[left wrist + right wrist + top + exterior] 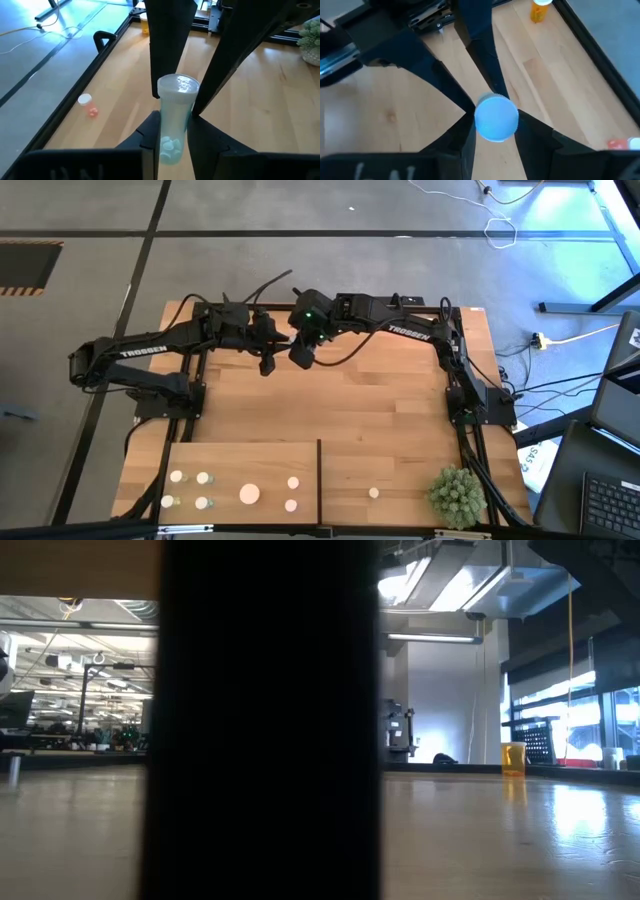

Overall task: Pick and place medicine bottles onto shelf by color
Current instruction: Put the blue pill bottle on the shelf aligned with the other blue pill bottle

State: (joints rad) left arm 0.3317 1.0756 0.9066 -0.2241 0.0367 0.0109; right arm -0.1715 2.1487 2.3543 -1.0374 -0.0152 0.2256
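A pale greenish medicine bottle [176,120] with a white cap sits clamped between the dark fingers [150,135] of the left pincer [267,366], white pills visible through its body. Beside it, the right pincer [301,356] grips the same bottle [496,118], seen cap-on in the right wrist view, its fingers closed against the cap's sides. Seen from above, the two pincers meet near the middle of the desk's [330,400] far edge, close together, both arms reaching inward from their sides.

At the near edge of the desk lies the shelf [390,470], a pale wooden board split by a thin dark divider [319,475]. Left of the divider stand seven bottles: four small ones [190,489] in a square, then a wider cap [249,494] and two more [292,492] nearer the divider. Right of it a single bottle [374,493] stands alone. A spiky green plant ball [457,495] rests at the shelf's right end.

Two loose bottles show elsewhere on the desk in the wrist views: an orange one standing [539,10] and a reddish one standing upright near the desk's edge. The low view is largely blocked by a dark upright shape [265,720].
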